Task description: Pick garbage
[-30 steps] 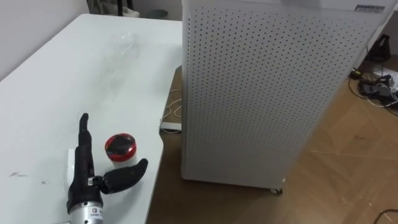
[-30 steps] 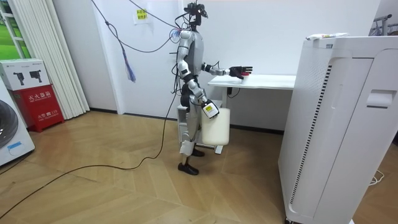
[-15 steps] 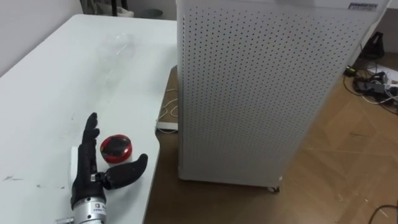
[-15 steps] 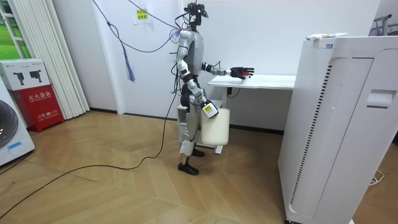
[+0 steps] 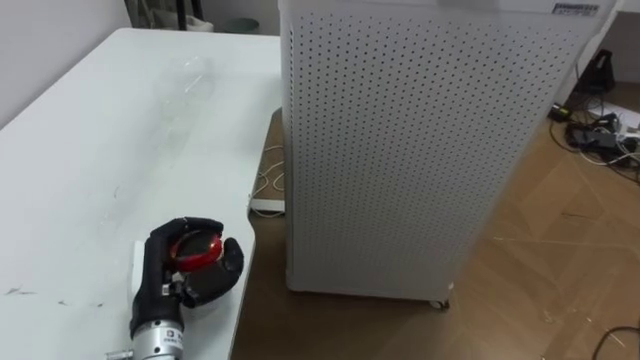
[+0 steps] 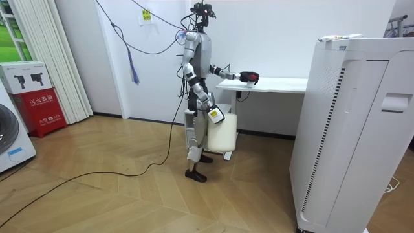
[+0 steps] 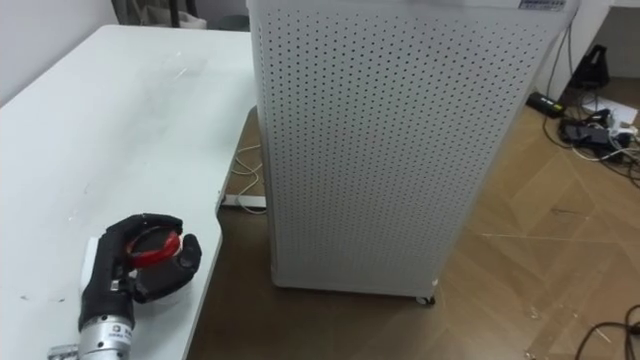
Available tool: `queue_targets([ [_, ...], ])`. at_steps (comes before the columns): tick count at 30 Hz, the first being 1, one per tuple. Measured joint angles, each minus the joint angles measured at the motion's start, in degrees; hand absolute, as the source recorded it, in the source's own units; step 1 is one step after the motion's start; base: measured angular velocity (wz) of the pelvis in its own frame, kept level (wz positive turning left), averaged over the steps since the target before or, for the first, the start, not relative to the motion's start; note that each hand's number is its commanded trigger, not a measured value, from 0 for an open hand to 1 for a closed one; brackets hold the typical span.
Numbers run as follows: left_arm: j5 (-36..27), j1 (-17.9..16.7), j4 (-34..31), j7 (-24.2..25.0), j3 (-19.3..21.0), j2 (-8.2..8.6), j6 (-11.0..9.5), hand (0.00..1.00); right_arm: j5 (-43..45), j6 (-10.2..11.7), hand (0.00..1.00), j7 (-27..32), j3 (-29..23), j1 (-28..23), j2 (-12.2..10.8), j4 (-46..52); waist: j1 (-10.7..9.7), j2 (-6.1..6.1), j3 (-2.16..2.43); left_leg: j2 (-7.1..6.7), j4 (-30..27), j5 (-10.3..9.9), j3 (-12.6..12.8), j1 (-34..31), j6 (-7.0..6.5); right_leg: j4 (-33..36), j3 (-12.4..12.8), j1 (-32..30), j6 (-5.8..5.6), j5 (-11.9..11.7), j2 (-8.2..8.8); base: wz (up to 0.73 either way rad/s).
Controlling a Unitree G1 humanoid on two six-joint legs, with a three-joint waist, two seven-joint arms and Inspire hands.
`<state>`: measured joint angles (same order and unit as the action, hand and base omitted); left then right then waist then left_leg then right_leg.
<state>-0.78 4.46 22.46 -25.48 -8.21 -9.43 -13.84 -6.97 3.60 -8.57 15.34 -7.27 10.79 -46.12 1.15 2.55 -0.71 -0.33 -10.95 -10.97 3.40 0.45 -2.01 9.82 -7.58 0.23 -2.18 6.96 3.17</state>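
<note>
Red round object (image 5: 197, 250) now sits clasped inside the newly curled left robot hand (image 5: 158, 272).

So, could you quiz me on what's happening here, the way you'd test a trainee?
1. True or false: the left hand is curled round a small round object lying on the white table.
2. What stands on the floor to the right of the table? A) a sofa B) a tall white perforated cabinet C) a wooden chair
3. Fill in: the small round object is ____ in colour.

Key: 1 true; 2 B; 3 red.
</note>
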Motion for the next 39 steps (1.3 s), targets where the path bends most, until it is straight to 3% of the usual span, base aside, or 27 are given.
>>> queue_targets([
  [12,-2.14,0.8,1.34,1.86,0.4,-0.29,-1.33,1.0,-0.01,-0.74,1.0,2.8,-2.87,2.08,0.63,2.0,-0.94,0.6,-0.08,0.22,-0.05,-0.01,1.19,-0.25,-0.02,1.04,0.59,-1.21,0.02,-0.01,-0.1,-0.04],
  [15,-2.06,1.13,0.93,3.7,0.88,-0.33,-1.43,1.0,-0.47,-0.75,1.0,2.88,-4.36,4.17,0.73,1.73,-0.95,1.71,-0.24,0.52,-0.33,-0.01,1.16,-0.41,-0.01,1.08,0.49,-1.35,0.02,-0.01,-0.04,0.0],
  [20,-3.34,1.7,-0.78,7.16,1.26,-0.35,-0.51,1.0,-4.17,-0.67,1.0,4.36,-7.07,7.57,1.21,1.73,-0.92,3.5,-0.02,0.54,-1.42,-0.09,0.88,-1.97,-0.12,1.01,0.29,-2.08,0.21,-0.15,0.04,0.04],
  [25,-6.35,1.56,-5.46,11.6,0.76,-0.18,1.34,1.0,-6.15,-0.64,1.0,5.31,-10.07,10.26,2.3,1.81,-1.05,3.48,-0.04,0.57,-3.21,-0.45,0.76,-4.21,-0.27,1.56,0.25,-3.79,0.29,-0.22,0.15,0.0],
  [31,-9.97,0.9,-13.75,15.84,-2.21,-0.72,1.83,1.0,-6.13,-0.62,1.0,5.98,-9.86,11.79,3.06,2.38,-0.91,3.21,-0.12,0.67,-3.91,-0.63,1.2,-5.4,-0.28,2.82,0.94,-5.54,0.27,-0.2,0.11,-0.05],
  [39,-12.3,0.42,-14.55,22.28,-8.76,0.02,2.73,1.0,-6.47,-0.58,1.0,7.22,-9.82,13.01,3.07,4.49,-1.25,2.5,-0.16,0.6,-4.39,-0.74,1.25,-6.39,-0.4,3.07,0.83,-6.44,0.27,-0.2,0.17,-0.02],
])
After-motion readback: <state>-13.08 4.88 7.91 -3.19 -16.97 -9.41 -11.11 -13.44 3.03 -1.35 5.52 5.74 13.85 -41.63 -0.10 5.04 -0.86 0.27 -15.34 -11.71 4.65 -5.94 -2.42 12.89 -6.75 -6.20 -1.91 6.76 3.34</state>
